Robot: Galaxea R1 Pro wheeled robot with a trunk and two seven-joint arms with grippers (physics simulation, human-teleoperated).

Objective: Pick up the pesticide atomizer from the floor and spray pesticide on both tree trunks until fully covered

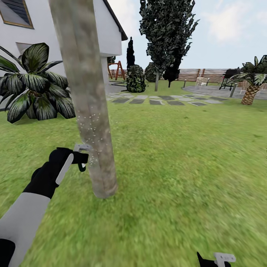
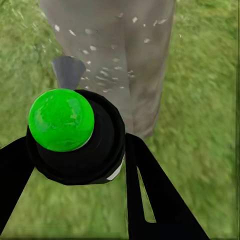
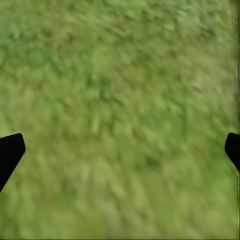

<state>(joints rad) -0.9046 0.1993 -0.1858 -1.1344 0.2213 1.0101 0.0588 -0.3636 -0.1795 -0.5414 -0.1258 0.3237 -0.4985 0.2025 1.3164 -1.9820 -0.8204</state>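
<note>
A thick mottled grey-brown tree trunk rises just ahead of me, with white pesticide specks scattered on its bark. My left gripper is shut on the pesticide atomizer, held right beside the trunk's left side. In the left wrist view the atomizer is a dark round body with a green cap between my black fingers, and it faces the speckled tree trunk. A second tree stands far back near the fence. My right gripper hangs low and open over grass.
A broad-leaved plant and a white house are at the left. Stepping stones, a round bush, a short palm and a slatted fence lie beyond the lawn.
</note>
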